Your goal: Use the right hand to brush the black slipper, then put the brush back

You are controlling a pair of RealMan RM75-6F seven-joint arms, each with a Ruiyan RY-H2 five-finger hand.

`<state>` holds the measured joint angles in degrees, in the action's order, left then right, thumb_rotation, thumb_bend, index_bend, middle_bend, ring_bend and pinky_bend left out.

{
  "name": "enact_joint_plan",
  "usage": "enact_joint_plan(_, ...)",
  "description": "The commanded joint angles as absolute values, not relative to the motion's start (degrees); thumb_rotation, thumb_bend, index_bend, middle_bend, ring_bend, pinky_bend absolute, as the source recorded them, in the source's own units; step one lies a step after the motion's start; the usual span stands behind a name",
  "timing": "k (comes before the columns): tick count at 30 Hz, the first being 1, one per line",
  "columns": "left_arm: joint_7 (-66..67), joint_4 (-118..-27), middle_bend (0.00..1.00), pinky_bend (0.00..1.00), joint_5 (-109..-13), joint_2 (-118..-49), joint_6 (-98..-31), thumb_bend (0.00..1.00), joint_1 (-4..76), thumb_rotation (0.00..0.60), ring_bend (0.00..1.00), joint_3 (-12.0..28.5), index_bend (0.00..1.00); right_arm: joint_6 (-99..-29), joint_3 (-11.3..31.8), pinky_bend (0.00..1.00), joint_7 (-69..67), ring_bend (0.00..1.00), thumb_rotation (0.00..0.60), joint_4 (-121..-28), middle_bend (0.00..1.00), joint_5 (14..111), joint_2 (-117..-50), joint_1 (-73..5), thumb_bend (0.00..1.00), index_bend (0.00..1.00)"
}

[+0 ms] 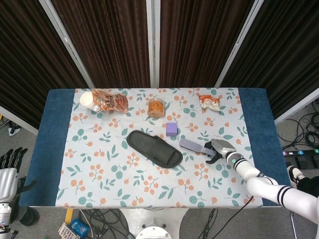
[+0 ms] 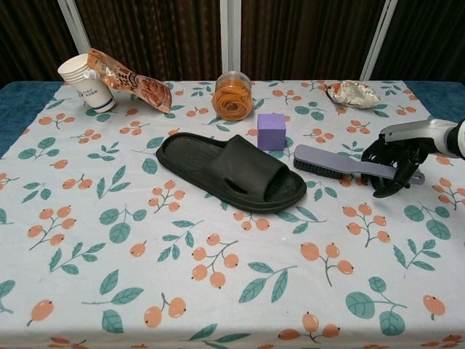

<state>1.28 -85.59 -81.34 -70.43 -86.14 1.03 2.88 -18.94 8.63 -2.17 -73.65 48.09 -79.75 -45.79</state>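
Observation:
The black slipper (image 1: pixel 154 148) (image 2: pixel 232 171) lies flat at the middle of the floral tablecloth, toe end to the right. Just right of it the grey-purple brush (image 1: pixel 192 146) (image 2: pixel 327 161) lies on the cloth, bristles down. My right hand (image 1: pixel 219 149) (image 2: pixel 396 154) is at the brush's handle, its dark fingers curled over the handle and the thumb beneath it. The handle's tip pokes out past the fingers on the right. My left hand (image 1: pixel 7 174) hangs off the table's left side with its fingers apart and holds nothing.
A purple cube (image 2: pixel 271 131) stands just behind the brush's head. Further back are a clear jar with orange contents (image 2: pixel 232 96), a crumpled snack packet (image 2: pixel 352 93), an orange snack bag (image 2: pixel 127 78) and a paper cup (image 2: pixel 83 81).

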Motion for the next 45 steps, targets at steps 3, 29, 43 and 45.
enact_joint_plan(3, 1.16, -85.52, 0.19, 0.12, -81.39, -70.47, -86.22, 0.16, 0.98, 0.6, 0.02, 2.91, 0.15, -17.98, 9.18, 0.7, -5.18, 0.59, 0.6, -72.79, 0.55, 47.64, -80.09, -46.42, 0.17, 0.59)
enact_joint_plan(29, 0.24, -84.57, 0.19, 0.12, -81.61, -70.72, -86.31, 0.16, 1.06, 0.6, 0.02, 3.29, 0.15, -35.92, -2.42, 1.0, 11.48, 0.97, 0.6, -72.64, 0.92, 39.37, -86.83, -55.17, 0.49, 1.0)
enact_joint_plan(43, -2.26, -86.76, 0.19, 0.12, -89.7, -67.51, -82.58, 0.15, 9.1, 0.6, 0.02, 5.32, 0.15, -55.41, -3.65, 1.0, 4.11, 1.0, 0.6, -79.06, 1.0, 68.95, -77.62, -46.53, 0.51, 1.0)
enact_joint_plan(45, -3.58, -88.01, 0.19, 0.12, -91.55, -66.9, -80.44, 0.15, 11.83, 0.6, 0.02, 5.77, 0.15, -57.14, -3.29, 1.0, 0.95, 1.0, 0.6, -79.91, 1.0, 72.24, -75.56, -45.61, 0.51, 1.0)
